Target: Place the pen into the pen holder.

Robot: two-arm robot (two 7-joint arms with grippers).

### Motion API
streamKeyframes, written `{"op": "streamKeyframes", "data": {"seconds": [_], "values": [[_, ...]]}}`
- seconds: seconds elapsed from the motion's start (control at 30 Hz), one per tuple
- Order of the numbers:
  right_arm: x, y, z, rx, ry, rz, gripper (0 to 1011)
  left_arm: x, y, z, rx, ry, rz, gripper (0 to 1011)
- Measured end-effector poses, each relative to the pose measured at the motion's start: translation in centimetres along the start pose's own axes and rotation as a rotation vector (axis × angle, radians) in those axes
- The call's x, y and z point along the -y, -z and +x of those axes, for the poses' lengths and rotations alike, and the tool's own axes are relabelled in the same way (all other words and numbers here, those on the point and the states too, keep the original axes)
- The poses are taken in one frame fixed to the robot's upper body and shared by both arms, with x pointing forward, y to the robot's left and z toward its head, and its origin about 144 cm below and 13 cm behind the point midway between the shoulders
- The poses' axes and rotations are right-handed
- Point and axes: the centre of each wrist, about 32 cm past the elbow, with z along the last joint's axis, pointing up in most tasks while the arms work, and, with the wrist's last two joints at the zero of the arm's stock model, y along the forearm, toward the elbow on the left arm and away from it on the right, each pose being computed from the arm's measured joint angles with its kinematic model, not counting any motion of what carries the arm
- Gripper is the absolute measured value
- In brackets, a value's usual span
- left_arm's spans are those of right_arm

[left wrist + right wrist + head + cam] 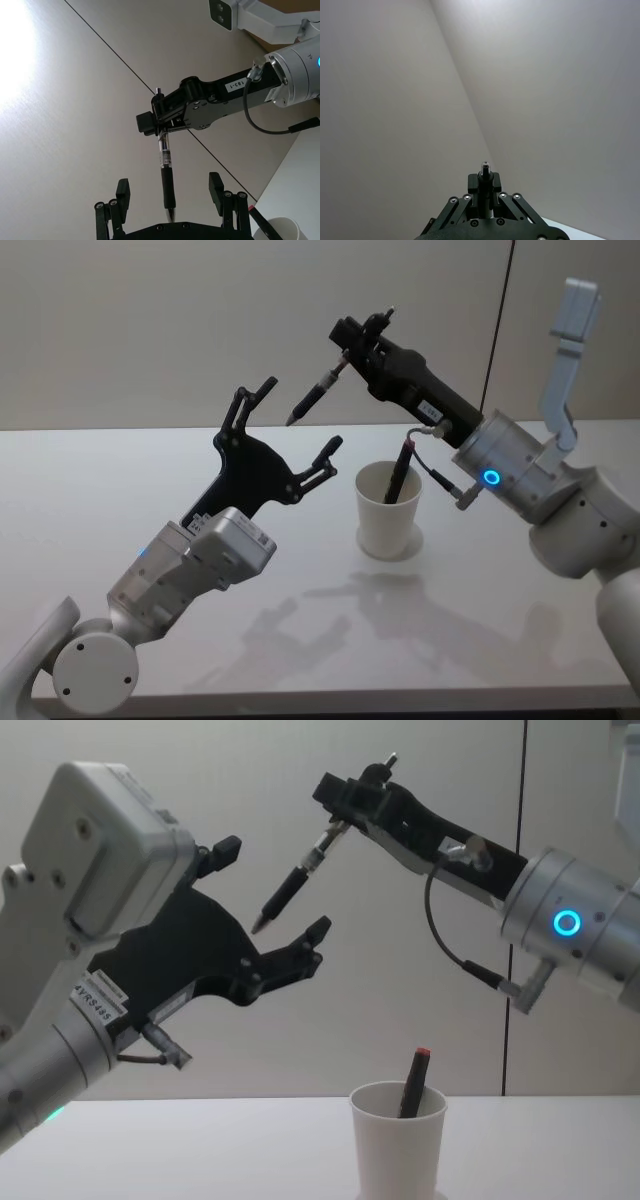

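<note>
Two pens are in play here: one dark pen with a red cap (398, 472) already leans inside the pen holder (388, 512), the white cup on the table (480, 610), and the pen (318, 390) you care about is up in the air, clamped near its clicker end by the right gripper (352, 348), tip slanting down toward the robot's left. The left gripper (285, 435) is raised with its fingers (312, 935) spread wide on either side of the pen's tip, touching nothing. To my eye this reads as a mid-air hand-over or regrasp, with the drop into the cup not yet begun. If you hand over, you'll want the left fingers to close on the black grip section before the right lets go; if you go straight in, the right arm must tip the pen closer to upright and bring it down over the rim. Mind that the pen holder stands below and to the robot's right of the pen, under the right forearm, and the leaning pen takes up one side of the opening.
</note>
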Motion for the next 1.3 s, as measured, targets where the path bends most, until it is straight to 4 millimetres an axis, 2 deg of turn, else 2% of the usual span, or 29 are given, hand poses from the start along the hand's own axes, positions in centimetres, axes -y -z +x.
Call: {"op": "streamKeyframes", "data": {"seconds": [0.6, 1.3], "values": [[0.6, 0.2, -0.8, 0.223, 0.153, -0.004, 132, 0.0, 0.0, 0.0, 0.0, 0.0, 0.0, 1004], [1.5, 1.1, -1.6, 0.488, 0.435, -0.087, 132, 0.0, 0.0, 0.0, 0.0, 0.0, 0.0, 1004]]}}
